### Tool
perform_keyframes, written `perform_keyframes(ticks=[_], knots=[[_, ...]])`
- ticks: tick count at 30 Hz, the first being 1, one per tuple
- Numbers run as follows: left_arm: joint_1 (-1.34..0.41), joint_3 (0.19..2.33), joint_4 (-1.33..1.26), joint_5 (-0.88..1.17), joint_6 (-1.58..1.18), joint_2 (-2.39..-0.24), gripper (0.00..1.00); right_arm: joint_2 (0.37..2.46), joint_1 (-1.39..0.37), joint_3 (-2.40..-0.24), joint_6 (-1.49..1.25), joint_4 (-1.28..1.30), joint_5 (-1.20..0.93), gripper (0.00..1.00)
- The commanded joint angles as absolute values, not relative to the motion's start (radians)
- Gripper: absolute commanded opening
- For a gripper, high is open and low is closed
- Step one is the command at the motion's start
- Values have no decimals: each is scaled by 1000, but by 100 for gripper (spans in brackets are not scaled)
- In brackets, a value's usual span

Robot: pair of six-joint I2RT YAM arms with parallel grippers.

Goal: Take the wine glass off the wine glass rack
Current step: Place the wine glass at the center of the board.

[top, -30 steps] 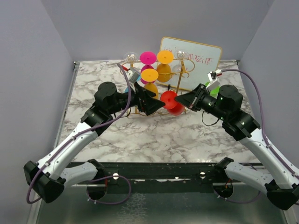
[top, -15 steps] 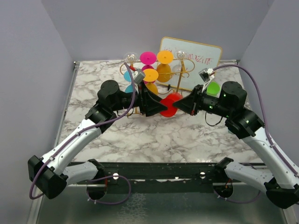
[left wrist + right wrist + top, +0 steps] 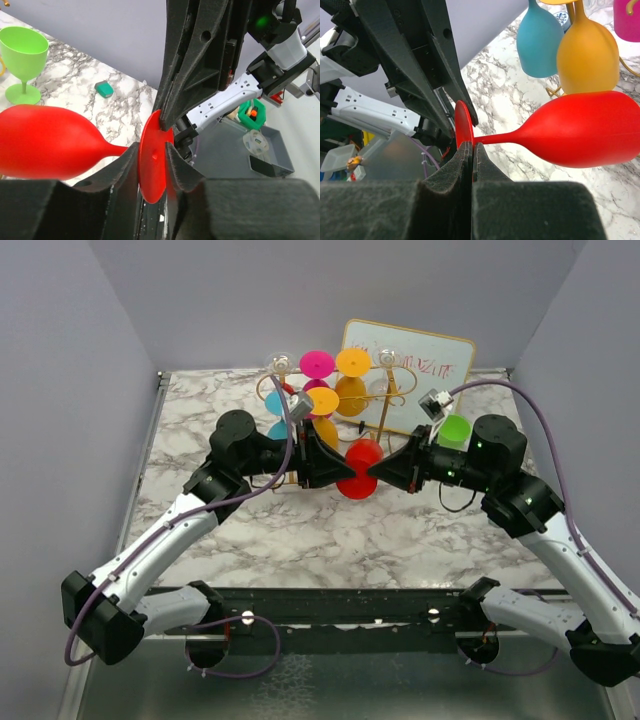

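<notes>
The red wine glass [image 3: 362,452] hangs on its side in the air in front of the gold wire wine glass rack [image 3: 384,410], free of it. My right gripper [image 3: 471,145] is shut on the rim of the glass's foot [image 3: 462,122], with the bowl [image 3: 585,130] pointing back toward the rack. My left gripper [image 3: 152,157] comes from the opposite side. Its jaws straddle the same foot [image 3: 154,165], a little apart, wider than the thin disc. In the top view both grippers' tips meet at the glass's foot.
Blue [image 3: 539,42], orange [image 3: 587,55], magenta [image 3: 317,364] and yellow [image 3: 353,362] glasses hang on the rack. A green glass [image 3: 455,430] stands upright by the right arm. A gold-framed whiteboard [image 3: 420,365] leans at the back. A small teal block [image 3: 105,89] lies on the marble.
The right gripper has shifted the red glass slightly left. The left gripper's jaws have narrowed from wide open to close around the glass's foot.
</notes>
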State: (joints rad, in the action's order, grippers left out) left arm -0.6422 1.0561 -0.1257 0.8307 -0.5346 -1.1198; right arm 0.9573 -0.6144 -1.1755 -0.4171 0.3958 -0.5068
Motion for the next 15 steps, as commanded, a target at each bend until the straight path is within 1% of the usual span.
perform_keyframes(ticks=[1,2,5,6,9,10,13,14,15], knots=[[-647,1075,-123,937,-533,-1138,23,963,-616,-1191,-386,429,-479,0],[-647,1077,-120,939,-532,-1141,19,963,-616,-1192,-383,433,-474,0],[-647,1081,-120,944,-532,-1154,1,955,-616,-1183,-384,431,-472,0],[-647,1083,-119,948,-532,-1157,0,952,-616,-1177,-389,429,-472,0],[-647,1084,-120,950,-528,-1164,0,951,-615,-1169,-393,435,-478,1],[-647,1082,-120,952,-526,-1164,0,951,-616,-1169,-394,442,-474,4],[-649,1073,-118,949,-516,-1162,0,952,-616,-1174,-387,467,-467,17],[-649,1069,-119,947,-514,-1161,0,954,-616,-1176,-387,474,-464,23],[-648,1067,-120,946,-512,-1160,0,957,-616,-1179,-392,482,-454,32]])
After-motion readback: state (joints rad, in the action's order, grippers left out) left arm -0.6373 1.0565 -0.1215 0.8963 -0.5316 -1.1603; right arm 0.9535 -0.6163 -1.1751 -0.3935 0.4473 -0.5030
